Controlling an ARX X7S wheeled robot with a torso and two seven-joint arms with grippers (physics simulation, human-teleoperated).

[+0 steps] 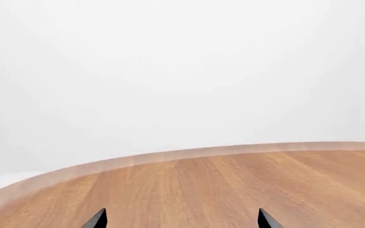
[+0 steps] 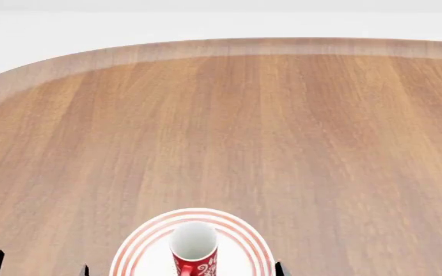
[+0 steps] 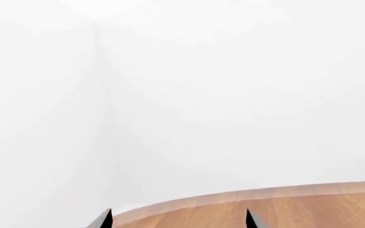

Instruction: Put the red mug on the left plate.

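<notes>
The red mug (image 2: 195,251) stands upright on a white plate (image 2: 145,237) ringed with red bands, at the near edge of the wooden surface (image 2: 229,126) in the head view, roughly centred and close to the robot. Its white inside faces up and a white pattern shows on its red wall; the lower part of the mug is cut off by the picture's edge. The left pincer (image 1: 181,219) shows in its wrist view only as two dark fingertips (image 1: 97,219) set well apart, with bare wood between them and nothing held. The right pincer (image 3: 178,219) likewise shows two dark tips spread wide, gripping nothing, looking over the rounded rim of the surface toward a white wall (image 3: 233,95). In the head view, dark tips sit on either side of the plate, not touching the mug.
</notes>
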